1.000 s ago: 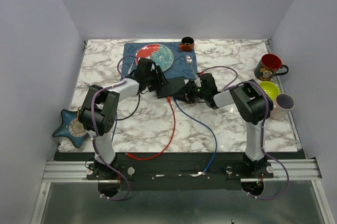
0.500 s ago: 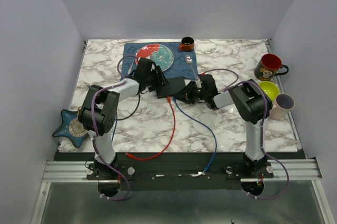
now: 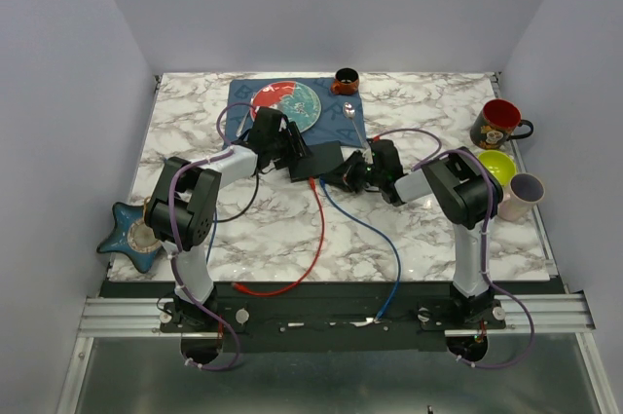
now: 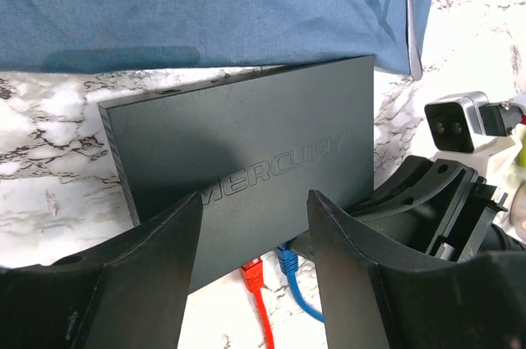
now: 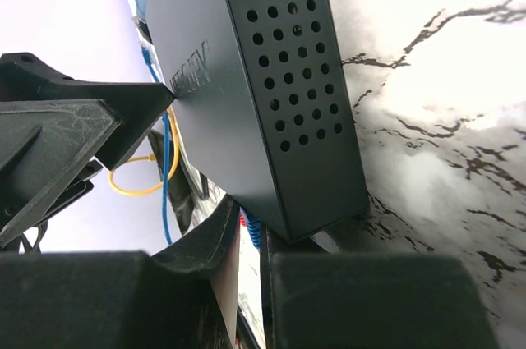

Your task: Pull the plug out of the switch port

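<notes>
The switch (image 3: 319, 159) is a flat dark grey box lying by the near edge of the blue placemat (image 3: 238, 94). A red cable (image 3: 320, 229) and a blue cable (image 3: 375, 229) are plugged into its near edge. In the left wrist view the switch (image 4: 246, 135) lies under my open left gripper (image 4: 255, 242), whose fingers straddle its near edge above the red plug (image 4: 253, 271) and blue plug (image 4: 288, 263). My right gripper (image 3: 350, 176) is at the switch's right corner. In the right wrist view its jaws (image 5: 251, 234) stand nearly together around the blue plug (image 5: 251, 230), below the switch (image 5: 246, 78).
A patterned plate (image 3: 288, 102), a small orange cup (image 3: 345, 80) and a spoon (image 3: 349, 109) lie on the placemat. A red mug (image 3: 498, 125), a green bowl (image 3: 498, 167) and a beige cup (image 3: 526, 190) stand at the right edge. A blue star dish (image 3: 131, 234) sits at the left edge.
My right gripper has nearly closed its jaws at the switch's near right corner. The left arm and the switch have stayed put.
</notes>
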Motion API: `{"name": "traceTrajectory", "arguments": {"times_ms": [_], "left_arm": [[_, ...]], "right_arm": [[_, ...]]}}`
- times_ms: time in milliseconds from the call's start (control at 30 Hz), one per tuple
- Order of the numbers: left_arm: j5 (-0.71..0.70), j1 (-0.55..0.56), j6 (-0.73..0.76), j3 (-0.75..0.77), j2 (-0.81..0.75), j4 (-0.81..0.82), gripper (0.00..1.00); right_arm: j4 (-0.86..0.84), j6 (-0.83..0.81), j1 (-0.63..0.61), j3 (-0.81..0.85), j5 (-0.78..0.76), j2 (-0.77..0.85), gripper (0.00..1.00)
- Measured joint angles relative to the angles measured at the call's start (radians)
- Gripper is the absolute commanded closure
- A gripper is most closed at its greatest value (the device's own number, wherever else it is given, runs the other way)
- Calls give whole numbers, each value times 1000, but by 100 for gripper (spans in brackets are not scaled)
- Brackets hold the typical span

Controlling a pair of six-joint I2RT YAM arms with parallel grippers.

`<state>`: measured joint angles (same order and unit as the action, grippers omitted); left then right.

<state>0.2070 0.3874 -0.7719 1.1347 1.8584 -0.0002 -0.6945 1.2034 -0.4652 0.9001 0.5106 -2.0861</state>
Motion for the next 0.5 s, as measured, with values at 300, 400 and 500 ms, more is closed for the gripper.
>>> {"name": "traceTrajectory", "arguments": {"times_ms": [300,400,500], "left_arm": [[39,10,-64,-74,-61,18,36],[60,37,-93,-112,-85,23,36],[77,71,-119,-124,-91,32,36]], "right_arm": [[-22,-29,0,-10,1,-1,99],[-21,-53,0,-9,1,-1,99],[-18,-73,0,-7,1,0,99]]}}
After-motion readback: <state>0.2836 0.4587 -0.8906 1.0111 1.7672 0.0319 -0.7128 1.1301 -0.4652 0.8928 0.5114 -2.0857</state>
